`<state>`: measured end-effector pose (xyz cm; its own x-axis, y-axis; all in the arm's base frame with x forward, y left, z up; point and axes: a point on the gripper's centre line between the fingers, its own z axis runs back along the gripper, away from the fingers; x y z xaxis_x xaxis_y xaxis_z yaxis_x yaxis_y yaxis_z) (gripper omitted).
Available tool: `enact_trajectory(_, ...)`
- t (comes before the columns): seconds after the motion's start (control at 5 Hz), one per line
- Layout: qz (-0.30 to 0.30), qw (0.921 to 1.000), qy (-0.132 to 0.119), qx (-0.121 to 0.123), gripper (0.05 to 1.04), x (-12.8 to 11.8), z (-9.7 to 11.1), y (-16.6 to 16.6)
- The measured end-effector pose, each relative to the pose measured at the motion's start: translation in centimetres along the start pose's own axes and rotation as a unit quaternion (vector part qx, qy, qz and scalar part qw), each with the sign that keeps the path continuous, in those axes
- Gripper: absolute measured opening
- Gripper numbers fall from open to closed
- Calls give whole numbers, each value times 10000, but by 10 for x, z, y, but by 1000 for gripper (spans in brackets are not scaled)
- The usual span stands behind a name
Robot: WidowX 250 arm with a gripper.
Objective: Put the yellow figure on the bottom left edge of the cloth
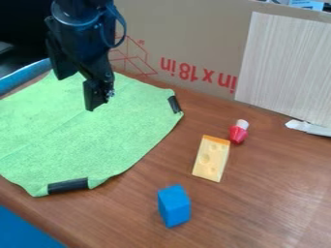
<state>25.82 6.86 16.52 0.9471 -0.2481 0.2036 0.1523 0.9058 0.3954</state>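
The cheese (211,159), the one yellow figure here, lies on the bench (259,201) to the right of the cloth (84,140), well apart from it. It looks like a light, fairly stiff toy, probably wood or plastic, unlikely to crush but perhaps smooth enough to twist if caught near one end. The best hold should be across its narrow width, about halfway along, with the claw (77,93) turned to match its slant and brought low, since the piece looks thin.

Just beyond its orange end is the red toy (238,132), close enough to be nudged by a wide approach. The block (174,206) is nearer the camera, apart from the cheese. The claw is over the far part of the cloth, its fingers apart with nothing between them. Black tape (67,186) marks the cloth's near edge; a cardboard box (174,29) is behind.
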Motion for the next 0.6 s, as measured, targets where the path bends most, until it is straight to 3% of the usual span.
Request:
enact_trajectory(0.2, 39, 9999, 89, -92, 999, -1, -5, -4)
enact_trajectory(0.4, 462, 9951, 204, -848, 999, 7, -13, -40)
enact_trajectory(0.6, 986, 9828, 277, -1539, 999, 21, -11, -59)
